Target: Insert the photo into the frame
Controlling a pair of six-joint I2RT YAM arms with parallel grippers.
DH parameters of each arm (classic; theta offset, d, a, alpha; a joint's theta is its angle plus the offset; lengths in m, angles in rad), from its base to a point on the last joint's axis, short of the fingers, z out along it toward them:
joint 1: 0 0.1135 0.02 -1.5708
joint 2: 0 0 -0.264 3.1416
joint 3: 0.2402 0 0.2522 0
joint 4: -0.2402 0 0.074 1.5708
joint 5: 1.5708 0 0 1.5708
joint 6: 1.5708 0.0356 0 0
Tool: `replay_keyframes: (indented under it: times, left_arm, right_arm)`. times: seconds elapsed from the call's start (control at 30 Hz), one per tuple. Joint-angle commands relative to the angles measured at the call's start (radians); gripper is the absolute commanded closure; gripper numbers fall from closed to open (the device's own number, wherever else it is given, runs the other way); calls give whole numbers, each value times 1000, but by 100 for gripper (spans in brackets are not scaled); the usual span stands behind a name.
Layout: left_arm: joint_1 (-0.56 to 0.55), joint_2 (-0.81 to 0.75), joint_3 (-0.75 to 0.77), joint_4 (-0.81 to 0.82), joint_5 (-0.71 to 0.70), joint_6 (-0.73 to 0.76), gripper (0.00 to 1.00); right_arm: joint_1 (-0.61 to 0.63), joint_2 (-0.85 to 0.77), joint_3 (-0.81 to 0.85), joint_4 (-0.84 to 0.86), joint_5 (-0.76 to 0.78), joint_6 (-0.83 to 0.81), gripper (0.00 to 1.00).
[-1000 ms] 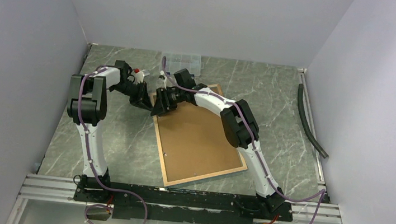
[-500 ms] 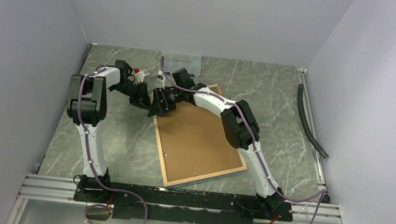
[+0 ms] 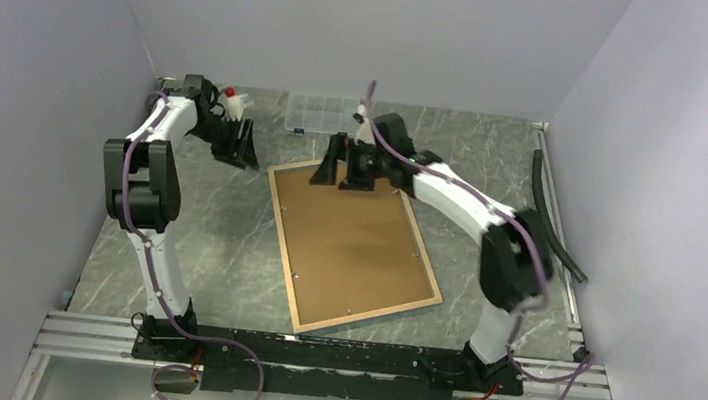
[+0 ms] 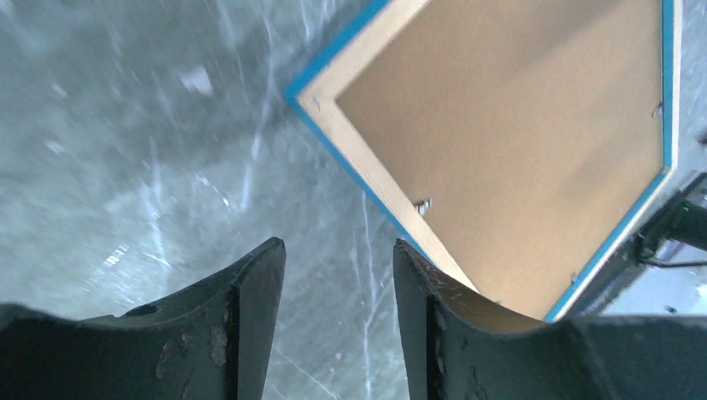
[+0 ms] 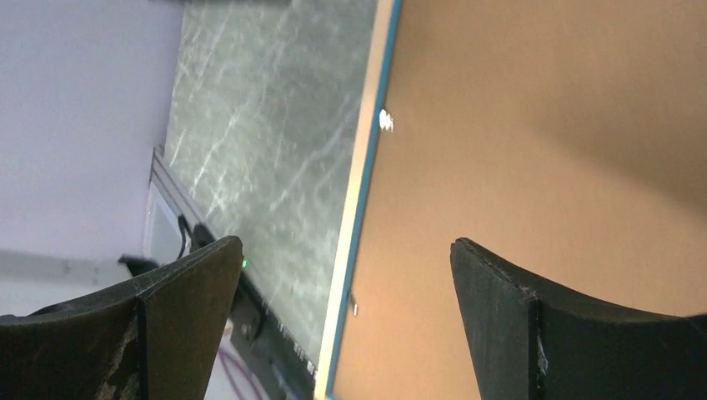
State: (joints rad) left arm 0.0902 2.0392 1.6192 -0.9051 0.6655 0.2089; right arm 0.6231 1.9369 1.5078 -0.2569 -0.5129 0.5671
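L gripper [image 3: 236,143] & R gripper [image 3: 345,172] are letting go, backing off empty; blue-rimmed rectangular wooden frame [image 4: 358,154], thin brown backing board [image 3: 350,245] in, is lying flat, so prob. finishing.

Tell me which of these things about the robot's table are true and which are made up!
1. The frame lies back side up, with the brown backing board showing. True.
2. The left gripper is squeezing the photo. False: it is open and empty, over the table beside the frame's corner.
3. The right gripper is wide open. True.
4. The clear box sits on top of the frame. False: it rests on the table, past the frame's far edge.
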Motion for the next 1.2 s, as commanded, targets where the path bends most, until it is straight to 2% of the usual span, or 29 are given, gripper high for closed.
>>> replay_keyframes:
  times: [0.0,0.07,0.2,0.33,0.4,0.57,0.8,0.93,1.17]
  left_arm:
    - [-40,64,159,2,-50,44,44]
    - [-66,116,221,17,-56,41,43]
    - [-114,183,293,61,-49,30,44]
    - [-142,221,325,105,-61,18,45]
    - [-145,239,333,122,-57,9,45]
    - [-150,282,348,115,-4,-10,50]
    - [-153,267,233,89,-7,39,63]
    - [-147,214,139,84,-24,80,71]
    - [-145,122,-13,44,-33,170,77]
  right_arm:
    - [16,-285,-316,-140,131,110,0]
    - [16,-424,-506,-162,112,165,0]
    - [18,-728,-767,-250,82,268,0]
    - [19,-925,-900,-344,53,332,0]
    - [17,-979,-964,-331,29,369,0]
    - [14,-953,-1051,-282,45,398,0]
    - [-53,-815,-1019,-184,149,402,0]
    - [-150,-802,-978,-132,167,379,0]
    - [-310,-702,-845,-171,218,237,0]
